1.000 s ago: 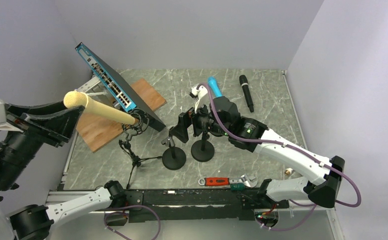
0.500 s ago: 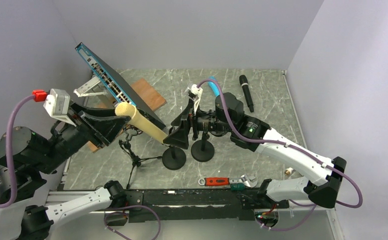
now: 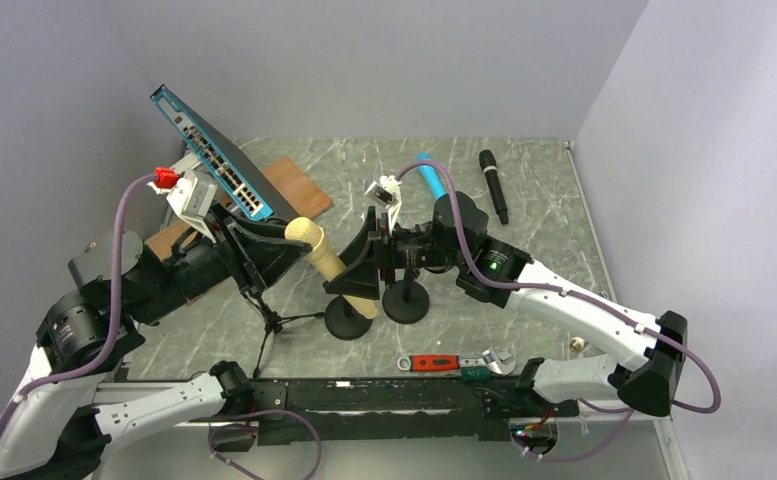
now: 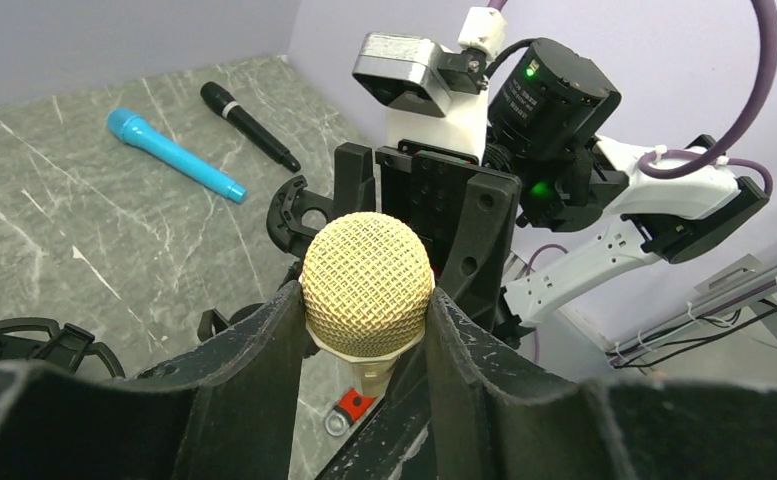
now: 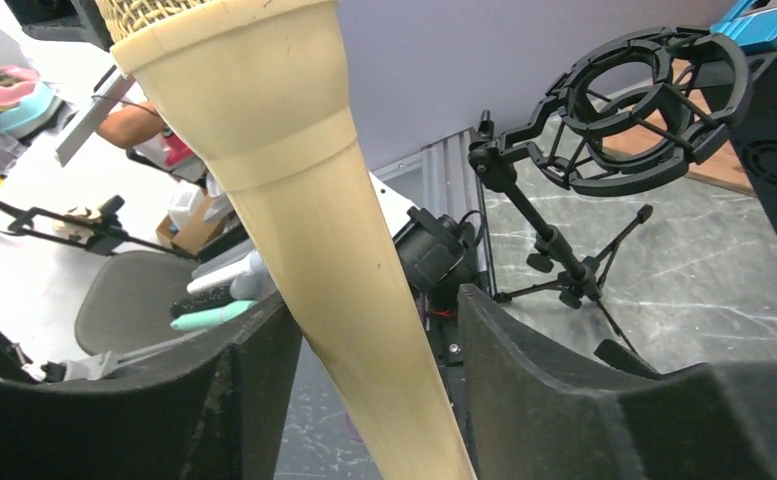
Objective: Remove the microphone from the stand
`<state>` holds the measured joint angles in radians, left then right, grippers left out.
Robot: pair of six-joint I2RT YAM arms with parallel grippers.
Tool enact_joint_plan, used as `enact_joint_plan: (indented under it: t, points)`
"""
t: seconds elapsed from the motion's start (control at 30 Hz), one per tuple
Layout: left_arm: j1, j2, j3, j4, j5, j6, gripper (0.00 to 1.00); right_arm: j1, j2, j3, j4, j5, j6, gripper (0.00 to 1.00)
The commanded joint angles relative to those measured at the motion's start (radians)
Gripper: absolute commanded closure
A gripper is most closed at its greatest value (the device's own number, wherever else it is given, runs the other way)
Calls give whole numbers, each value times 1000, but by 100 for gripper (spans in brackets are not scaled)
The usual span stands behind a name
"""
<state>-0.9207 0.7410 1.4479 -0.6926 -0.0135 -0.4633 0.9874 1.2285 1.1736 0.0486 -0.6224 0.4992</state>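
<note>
the cream microphone point(image 3: 322, 255) is off its mount and up in the air above the table point(image 3: 534, 250), slanting down from its mesh head on the left toward the two round-base stands point(image 3: 349, 320). the left gripper point(image 3: 286, 243) holds it: in the left wrist view the fingers point(image 4: 254, 370) sit narrow against either side just under the head, clamped on it. the right gripper point(image 5: 374, 310) has its fingers on either side of the lower handle. the fingers are set wider than the handle: one looks to brush it and a sliver of gap shows on the other side, so it frames the handle without gripping.

the tripod stand point(image 5: 544, 240) stands just beside, and its shock-mount ring shows nothing inside it in the right wrist view. so i judge the removal itself done and a hand-over or a set-down in hand. the next move calls for the right fingers to close squarely on the handle before the left lets go, or for the left to lower the microphone onto bare marble away from the stands.

farther back lie a blue microphone point(image 3: 429, 175) and a black microphone point(image 3: 494, 187), well apart from the arms.

the microphone's tail pokes out past the right fingers from above and is cut off in the right wrist view. the left finger contact below the head cannot be made out.
</note>
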Motion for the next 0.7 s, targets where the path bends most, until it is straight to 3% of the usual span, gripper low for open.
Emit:
enact_joint_plan:
  t: [0.0,0.17,0.2,0.23,0.3,0.33,0.4,0.67]
  points:
    - [-2,-2,5,86,38,-24,100,2,-8,-15,119,-48,33,45]
    - [-2,-3,7,71,18,-2,100,3,6,-6,112,-49,25,75]
    - [-2,0,16,56,17,12,89,2,6,-2,104,-44,21,80]
    - [-1,-2,20,45,17,24,69,3,7,4,91,-39,14,83]
    - [-2,-15,20,30,-31,42,19,0,6,17,53,-19,-11,87]
    - [-2,-25,17,28,-48,49,5,2,3,27,26,-3,-26,87]
    - [-2,-53,10,30,-79,71,1,2,-3,50,-36,44,-69,90]
    - [-2,-144,39,-43,-259,159,1,1,-64,144,-279,368,-246,98]
